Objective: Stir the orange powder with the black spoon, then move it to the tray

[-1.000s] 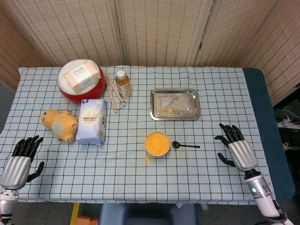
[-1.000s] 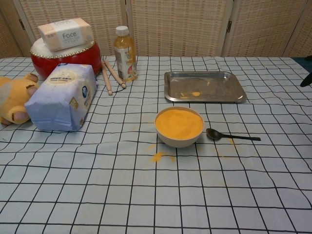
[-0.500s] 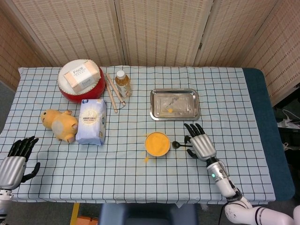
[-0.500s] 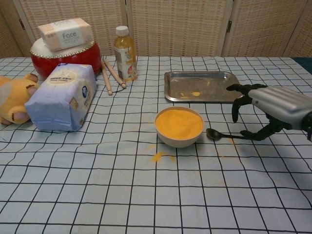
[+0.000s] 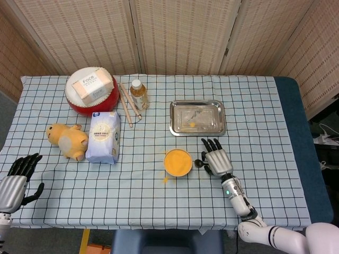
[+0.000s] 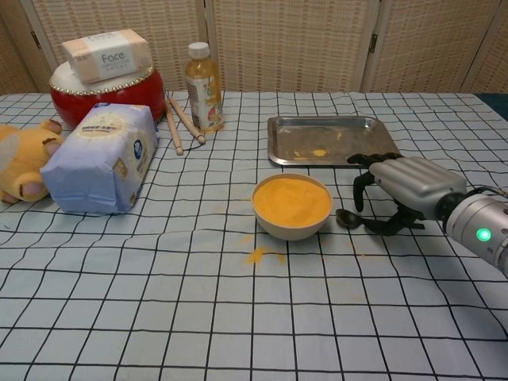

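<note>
Black spoon (image 6: pixel 348 218) flat on table (image 6: pixel 159 302) just right of orange powder bowl (image 6: pixel 291 206), handle under right hand (image 6: pixel 405 186), fingers spread and curved over it, hold not clear; left hand (image 5: pixel 16 182) open, far left.

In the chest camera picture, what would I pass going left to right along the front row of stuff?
Plush toy → white bag → bowl of orange powder → black spoon → right hand.
</note>
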Action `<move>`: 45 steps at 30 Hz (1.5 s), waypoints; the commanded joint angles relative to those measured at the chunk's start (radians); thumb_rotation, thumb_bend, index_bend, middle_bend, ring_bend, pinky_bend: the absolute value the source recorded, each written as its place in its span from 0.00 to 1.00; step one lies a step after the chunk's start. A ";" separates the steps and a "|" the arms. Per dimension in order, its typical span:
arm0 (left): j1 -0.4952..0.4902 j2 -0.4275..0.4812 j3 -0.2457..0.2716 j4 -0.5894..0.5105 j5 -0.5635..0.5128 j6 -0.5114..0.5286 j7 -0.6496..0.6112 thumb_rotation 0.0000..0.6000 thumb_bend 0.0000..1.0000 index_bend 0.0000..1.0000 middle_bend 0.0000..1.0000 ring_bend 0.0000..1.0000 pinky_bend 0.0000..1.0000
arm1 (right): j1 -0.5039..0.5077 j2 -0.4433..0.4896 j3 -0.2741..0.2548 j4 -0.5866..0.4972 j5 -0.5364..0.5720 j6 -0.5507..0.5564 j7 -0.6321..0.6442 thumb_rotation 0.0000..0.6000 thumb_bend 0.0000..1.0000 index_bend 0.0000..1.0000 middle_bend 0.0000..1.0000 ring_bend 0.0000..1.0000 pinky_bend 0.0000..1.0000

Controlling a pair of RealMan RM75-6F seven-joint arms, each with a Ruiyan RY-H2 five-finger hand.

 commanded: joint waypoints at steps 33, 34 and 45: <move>-0.006 0.003 0.014 0.007 0.022 0.005 -0.017 1.00 0.47 0.00 0.00 0.00 0.03 | 0.013 0.018 -0.020 -0.030 0.062 0.021 -0.008 1.00 0.33 0.61 0.00 0.00 0.01; -0.006 0.003 0.014 0.007 0.021 0.005 -0.017 1.00 0.47 0.00 0.00 0.00 0.03 | 0.012 0.024 -0.020 -0.038 0.060 0.025 -0.006 1.00 0.33 0.61 0.00 0.00 0.01; -0.008 0.004 0.016 0.003 0.024 0.005 -0.015 1.00 0.47 0.00 0.00 0.00 0.03 | -0.003 0.148 0.013 -0.254 0.026 0.121 -0.015 1.00 0.33 0.60 0.00 0.00 0.01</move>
